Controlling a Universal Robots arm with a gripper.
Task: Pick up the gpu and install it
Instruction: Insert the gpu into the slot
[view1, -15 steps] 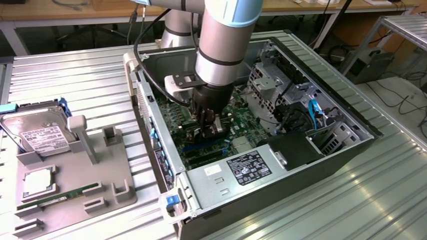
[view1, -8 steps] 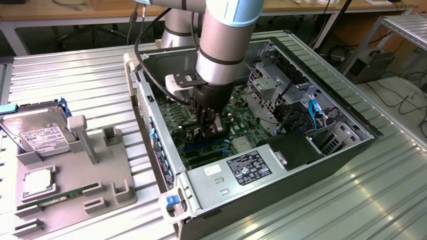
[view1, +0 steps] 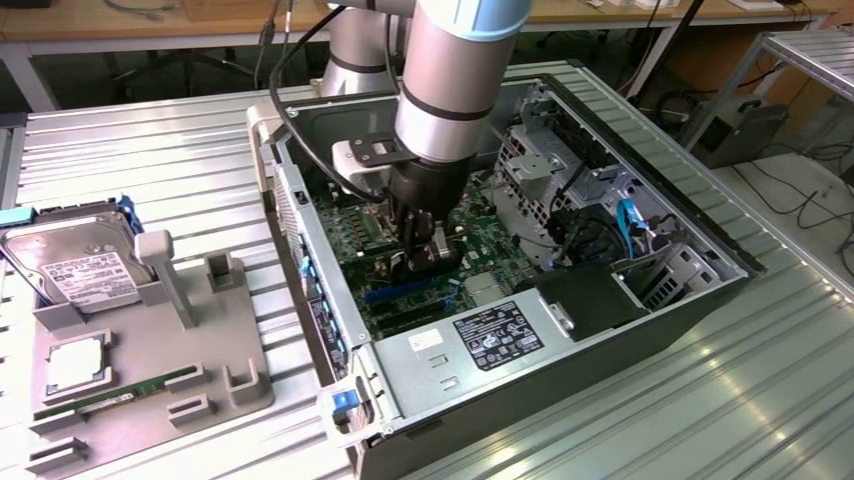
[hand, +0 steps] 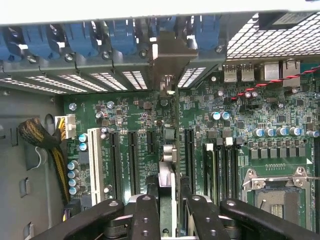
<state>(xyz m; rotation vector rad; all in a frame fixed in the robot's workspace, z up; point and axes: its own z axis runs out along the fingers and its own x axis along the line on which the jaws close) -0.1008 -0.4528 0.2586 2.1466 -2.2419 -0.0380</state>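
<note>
My gripper (view1: 424, 248) is lowered inside the open computer case (view1: 561, 330), over the green motherboard (view1: 387, 235). In the wrist view the gpu (hand: 169, 165) stands edge-on between my black fingers (hand: 146, 212), and the gripper (hand: 169, 202) is shut on it. Its pale metal bracket (hand: 170, 62) sits against the case's rear slot wall, among the blue slot clips (hand: 120, 37). The card runs down between the black expansion slots (hand: 134, 160). Whether it is seated in a slot I cannot tell. In the exterior view the gpu (view1: 435, 262) is a dark piece under the fingers.
A grey fixture (view1: 147, 350) at the exterior view's left holds a silver hard drive (view1: 80, 265), a processor chip (view1: 78, 365) and a green RAM stick (view1: 114, 397). Inside the case are the power supply (view1: 487, 335), drive cage (view1: 541, 165), cables (hand: 45, 145) and CPU socket (hand: 277, 192).
</note>
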